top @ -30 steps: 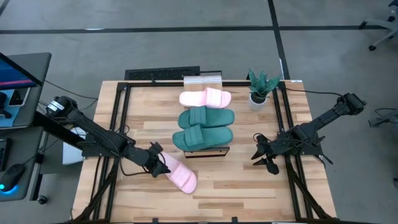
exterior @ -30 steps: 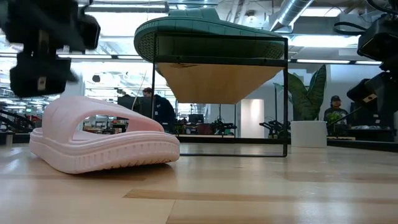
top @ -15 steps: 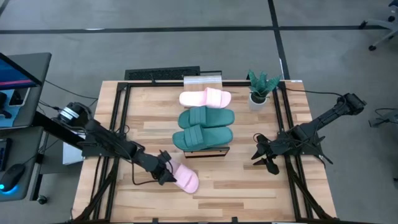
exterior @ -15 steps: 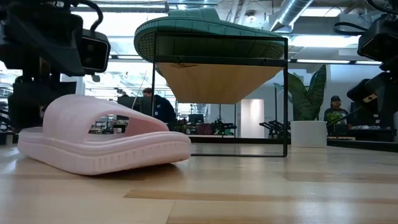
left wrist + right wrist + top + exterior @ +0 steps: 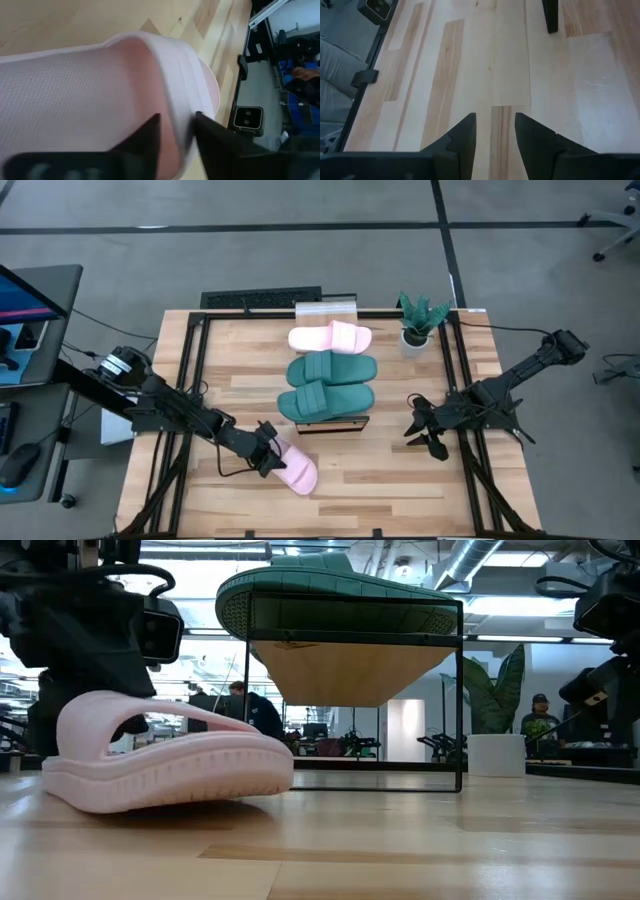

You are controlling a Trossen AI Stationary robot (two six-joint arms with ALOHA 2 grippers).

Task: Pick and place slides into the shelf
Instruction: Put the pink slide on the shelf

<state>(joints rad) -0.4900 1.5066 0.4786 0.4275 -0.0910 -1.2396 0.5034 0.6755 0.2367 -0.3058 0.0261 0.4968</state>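
Observation:
The shelf stands mid-table and carries one pink slide and two teal slides on its plank top. In the low view a teal slide shows on the shelf top. A second pink slide lies on the table near the front, left of the shelf, and is large in the low view. My left gripper is closing on its left end. My right gripper is open and empty to the right of the shelf. My left gripper has the pink slide's edge between its two fingers, at the end toward the table's left. The fingers come low from the table's left side. The slide's sole is on the table.
A potted plant stands at the back right of the table, and it also shows in the low view. A white object and a black keyboard lie at the far edge. Black frame rails run along both table sides. People show in the room behind.
My left gripper has gone toward the table's right and near edges, onto the pink slide's left end. The slide has slid a little toward the table's right edge and has turned somewhat.

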